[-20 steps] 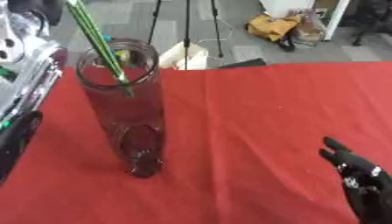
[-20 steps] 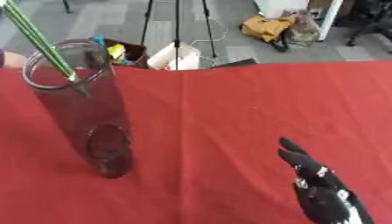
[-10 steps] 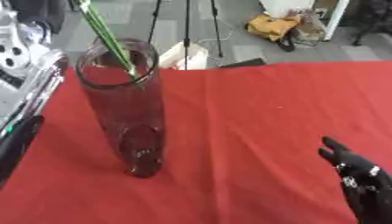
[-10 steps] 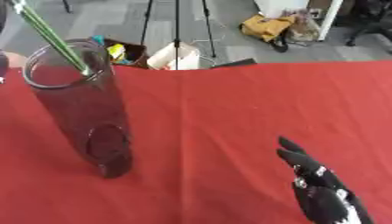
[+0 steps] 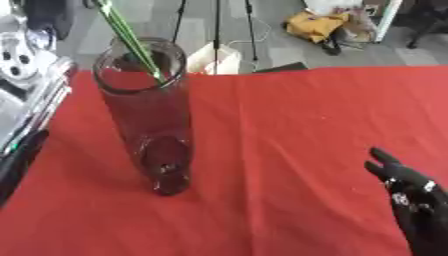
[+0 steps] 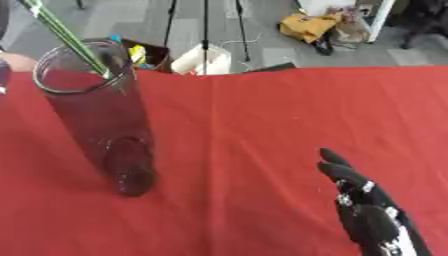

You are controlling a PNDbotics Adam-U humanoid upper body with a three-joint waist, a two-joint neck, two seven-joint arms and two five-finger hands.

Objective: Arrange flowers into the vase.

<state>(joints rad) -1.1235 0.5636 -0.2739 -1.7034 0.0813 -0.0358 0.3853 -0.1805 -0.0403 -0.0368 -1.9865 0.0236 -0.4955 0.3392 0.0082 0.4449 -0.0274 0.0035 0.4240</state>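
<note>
Glass, clear and tall, the vase [image 5: 149, 115] stands upright on the left part of the tabletop [image 5: 297, 115], which is covered in red cloth. Green stems [image 5: 131, 45] already pass down through its mouth and lean toward the near rim, rising out of the picture above, so no blooms show. Judging from that, the task is under way: at least one flower looks to be going in or already in, though whether the stems have reached the bottom cannot be told through the dark glass. No other flowers lie on the cloth around the vase, so how many remain is unclear. The right hand [image 6: 367, 210] rests well to the right of the vase, near the lower corner, fingers straight and relaxed, holding nothing. The left hand cannot be made out; the left eye view shows only dark and silver machinery [image 5: 26, 115] just left of the vase, perhaps part of the left arm. The right eye view leaves that machinery out but shows more of the right hand, and a pale rounded shape [image 6: 13, 62] at the left edge beside the vase mouth, which cannot be identified.
</note>
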